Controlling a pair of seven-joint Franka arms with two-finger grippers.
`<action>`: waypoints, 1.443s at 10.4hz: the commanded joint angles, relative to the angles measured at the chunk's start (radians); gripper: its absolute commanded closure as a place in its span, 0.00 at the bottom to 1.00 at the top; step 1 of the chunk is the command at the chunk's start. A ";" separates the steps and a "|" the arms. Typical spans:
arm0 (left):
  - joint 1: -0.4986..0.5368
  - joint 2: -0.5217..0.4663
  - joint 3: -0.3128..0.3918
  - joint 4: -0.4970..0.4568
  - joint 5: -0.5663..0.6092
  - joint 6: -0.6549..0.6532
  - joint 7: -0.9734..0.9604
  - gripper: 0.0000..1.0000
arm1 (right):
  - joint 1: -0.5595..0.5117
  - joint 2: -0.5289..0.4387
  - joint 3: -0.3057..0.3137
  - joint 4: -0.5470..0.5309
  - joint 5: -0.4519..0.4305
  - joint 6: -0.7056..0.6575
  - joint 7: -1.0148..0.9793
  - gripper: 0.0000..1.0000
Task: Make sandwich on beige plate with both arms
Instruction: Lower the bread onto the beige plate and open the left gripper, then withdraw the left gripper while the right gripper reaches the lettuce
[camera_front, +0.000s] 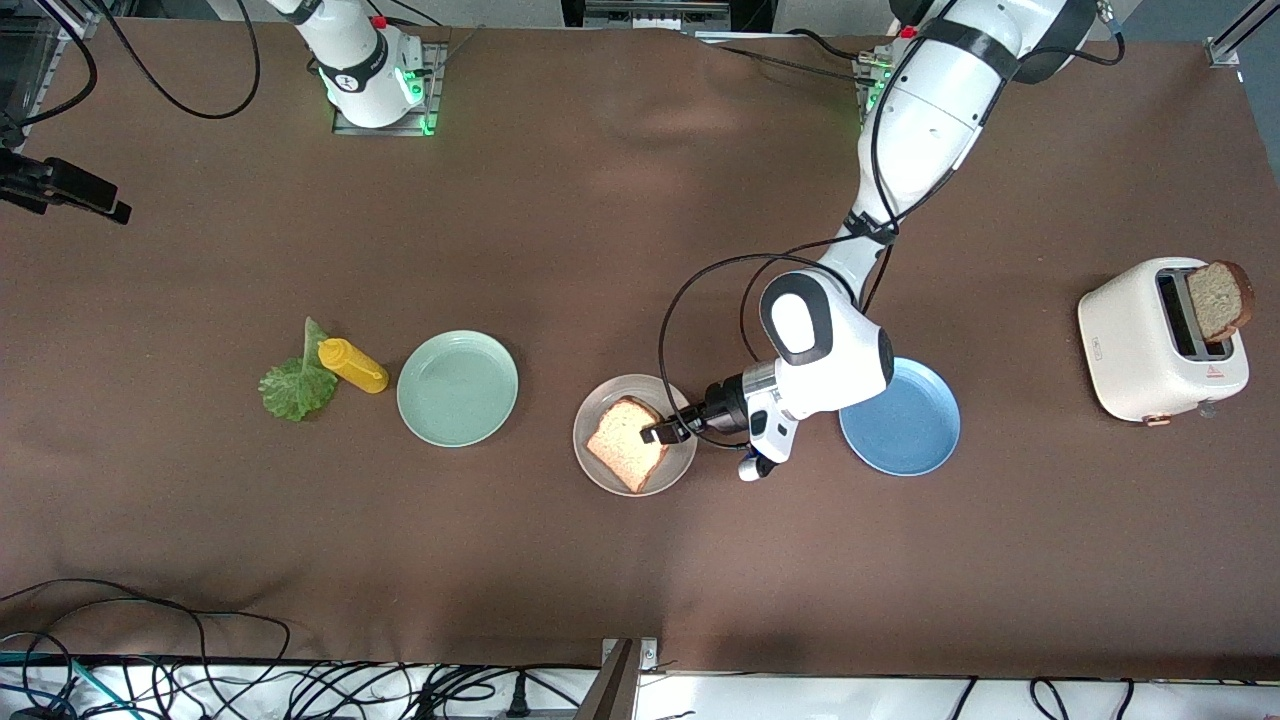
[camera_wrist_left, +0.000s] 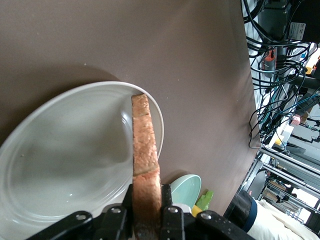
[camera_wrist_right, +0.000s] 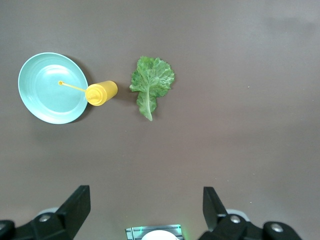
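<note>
My left gripper (camera_front: 660, 432) is opening around one edge of a brown bread slice (camera_front: 626, 444) that is over the beige plate (camera_front: 625, 388). In the left wrist view the slice (camera_wrist_left: 145, 145) stands edge-on between the gripper's (camera_wrist_left: 147, 192) fingers, above the plate (camera_wrist_left: 65, 160). A second bread slice (camera_front: 1220, 300) sticks out of the toaster. The lettuce leaf (camera_front: 295, 385) lies on the table toward the right arm's end. My right gripper (camera_wrist_right: 145, 197) is open and empty, high over the lettuce (camera_wrist_right: 151, 82); it is at the left edge of the front view.
A yellow squeeze bottle (camera_front: 352, 365) lies between the lettuce and the mint-green plate (camera_front: 458, 388). A blue plate (camera_front: 910, 425) sits beside the beige plate, partly under the left arm. The white toaster (camera_front: 1150, 345) stands at the left arm's end.
</note>
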 joint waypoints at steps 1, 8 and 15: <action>0.019 -0.004 0.013 0.005 -0.008 -0.004 0.017 0.00 | -0.006 0.003 0.000 0.017 0.017 -0.008 -0.011 0.00; 0.111 -0.001 0.014 -0.044 0.115 -0.012 0.014 0.00 | -0.006 0.004 0.002 0.016 0.018 -0.004 -0.009 0.00; 0.390 -0.154 0.033 -0.041 0.680 -0.470 0.007 0.00 | 0.005 0.119 0.006 0.006 0.004 0.083 -0.003 0.00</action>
